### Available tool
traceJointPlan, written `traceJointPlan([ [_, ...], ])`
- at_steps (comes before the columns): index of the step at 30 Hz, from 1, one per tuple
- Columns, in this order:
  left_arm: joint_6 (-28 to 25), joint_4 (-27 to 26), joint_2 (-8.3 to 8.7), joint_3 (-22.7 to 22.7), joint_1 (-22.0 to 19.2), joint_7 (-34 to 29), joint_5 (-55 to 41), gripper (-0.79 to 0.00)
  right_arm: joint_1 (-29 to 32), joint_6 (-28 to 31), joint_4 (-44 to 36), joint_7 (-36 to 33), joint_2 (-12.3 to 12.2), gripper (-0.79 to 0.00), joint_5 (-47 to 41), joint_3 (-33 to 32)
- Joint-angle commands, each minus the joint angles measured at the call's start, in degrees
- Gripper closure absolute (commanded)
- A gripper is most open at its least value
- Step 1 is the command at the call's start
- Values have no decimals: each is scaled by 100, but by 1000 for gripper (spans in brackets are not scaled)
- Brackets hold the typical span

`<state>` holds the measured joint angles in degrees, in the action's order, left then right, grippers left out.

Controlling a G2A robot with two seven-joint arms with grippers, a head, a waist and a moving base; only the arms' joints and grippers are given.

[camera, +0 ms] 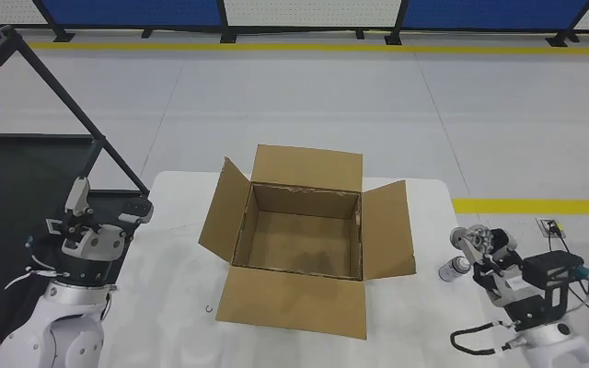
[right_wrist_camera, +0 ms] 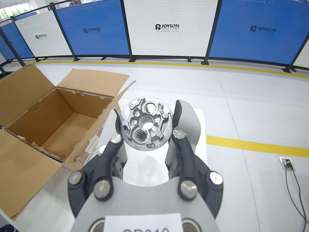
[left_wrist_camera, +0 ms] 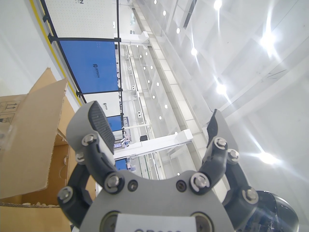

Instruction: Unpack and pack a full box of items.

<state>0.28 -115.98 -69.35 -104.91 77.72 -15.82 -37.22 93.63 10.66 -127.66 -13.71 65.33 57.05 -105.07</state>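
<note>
Flanking box [camera: 294, 305] on white table [camera: 170, 276]: left pincer [left_wrist_camera: 155, 117] agape, right pincer [right_wrist_camera: 147, 119] clasping disc [right_wrist_camera: 144, 131].

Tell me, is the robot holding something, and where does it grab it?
The right gripper holds a round metal part, pinched by opposite sides of its rim. The left gripper is open and empty.
</note>
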Motion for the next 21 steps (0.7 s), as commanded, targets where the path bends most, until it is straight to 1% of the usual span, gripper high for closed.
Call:
traceJointPlan([
  [1,-52,22,-4,-30,30,32,-48,-785,-46,33,-377,-213,-5,0,155,195],
  [4,-125,52,-8,-95,77,70,-113,-785,-219,32,-699,-626,-20,0,647,619],
  [7,-199,78,-11,-188,135,101,-189,-785,-653,244,-699,-981,-28,0,1046,1329],
  [11,-278,81,-14,-301,214,108,-288,-785,-1339,378,-639,-1768,-2,0,1366,2408],
  [15,-342,79,-17,-386,298,96,-338,-785,-2319,242,-116,-2506,102,0,1657,3540],
  [18,-384,72,-20,-448,361,94,-380,-785,-3094,-36,418,-2879,239,0,1715,4308],
  [21,-415,65,-23,-500,411,84,-432,-785,-3847,-400,1066,-3118,407,0,1737,4911],
])
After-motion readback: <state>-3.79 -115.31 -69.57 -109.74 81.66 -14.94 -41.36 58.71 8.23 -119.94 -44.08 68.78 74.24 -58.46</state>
